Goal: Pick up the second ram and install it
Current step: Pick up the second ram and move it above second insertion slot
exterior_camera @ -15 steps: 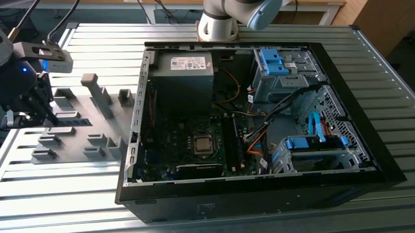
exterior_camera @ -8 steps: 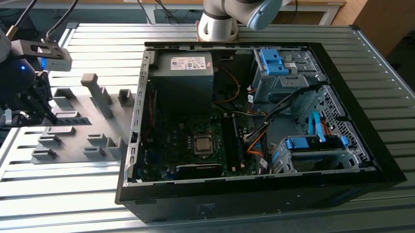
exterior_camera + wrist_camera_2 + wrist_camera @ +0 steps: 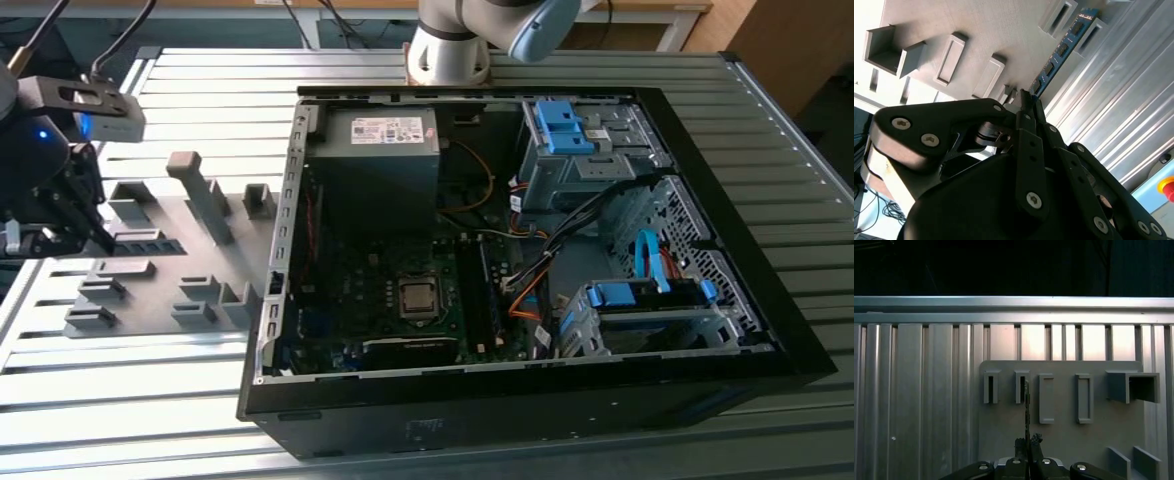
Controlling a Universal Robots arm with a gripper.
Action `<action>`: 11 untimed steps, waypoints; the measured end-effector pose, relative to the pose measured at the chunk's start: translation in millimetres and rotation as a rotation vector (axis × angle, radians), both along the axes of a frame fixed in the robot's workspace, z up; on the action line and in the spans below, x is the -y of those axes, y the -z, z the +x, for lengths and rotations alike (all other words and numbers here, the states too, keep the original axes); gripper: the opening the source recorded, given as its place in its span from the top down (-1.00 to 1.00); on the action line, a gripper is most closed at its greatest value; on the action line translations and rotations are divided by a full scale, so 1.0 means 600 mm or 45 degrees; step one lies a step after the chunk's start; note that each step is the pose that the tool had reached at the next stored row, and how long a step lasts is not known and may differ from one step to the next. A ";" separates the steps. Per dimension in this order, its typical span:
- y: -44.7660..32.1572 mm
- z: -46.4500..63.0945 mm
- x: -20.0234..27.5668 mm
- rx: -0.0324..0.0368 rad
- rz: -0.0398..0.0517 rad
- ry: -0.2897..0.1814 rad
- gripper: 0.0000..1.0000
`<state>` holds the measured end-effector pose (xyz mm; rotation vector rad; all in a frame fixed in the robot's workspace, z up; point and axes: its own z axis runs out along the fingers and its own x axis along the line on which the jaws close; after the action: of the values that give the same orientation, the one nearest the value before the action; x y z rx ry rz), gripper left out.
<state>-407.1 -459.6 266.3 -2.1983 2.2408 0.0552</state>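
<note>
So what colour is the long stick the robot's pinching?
The stick is blue with a row of dark chips, seen best in the second wrist view.

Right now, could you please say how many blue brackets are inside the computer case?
2: one blue bracket high in the exterior view, another lower, toward its right; more may be hidden.

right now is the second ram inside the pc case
No, the second wrist view shows the second ram in the gripper, by the gray holder.

Open black computer case [image 3: 534,410] beside grey slotted fixture plate [image 3: 160,270] on ribbed metal table [image 3: 120,400]
</note>
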 end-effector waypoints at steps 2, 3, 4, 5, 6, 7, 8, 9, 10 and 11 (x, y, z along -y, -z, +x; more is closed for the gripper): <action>-0.002 0.000 0.0000 0.0000 0.000 0.000 0.73; -0.004 0.000 0.0000 0.0000 0.000 0.000 0.73; -0.005 0.000 0.0000 -0.0001 0.000 0.000 0.73; -0.006 0.000 0.0000 0.0000 0.000 0.000 0.73; -0.008 0.000 0.0000 0.0000 0.000 0.000 0.73; -0.009 0.000 0.0000 0.0001 0.000 0.000 0.73; -0.010 0.000 0.0000 0.0000 0.000 0.000 0.73; -0.012 0.000 0.0000 0.0000 0.000 0.000 0.73; -0.013 0.000 0.0000 0.0000 0.000 0.000 0.73; -0.014 0.000 0.0000 0.0000 0.000 0.000 0.73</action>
<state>-407.1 -459.6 274.8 -2.1983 2.2408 0.0552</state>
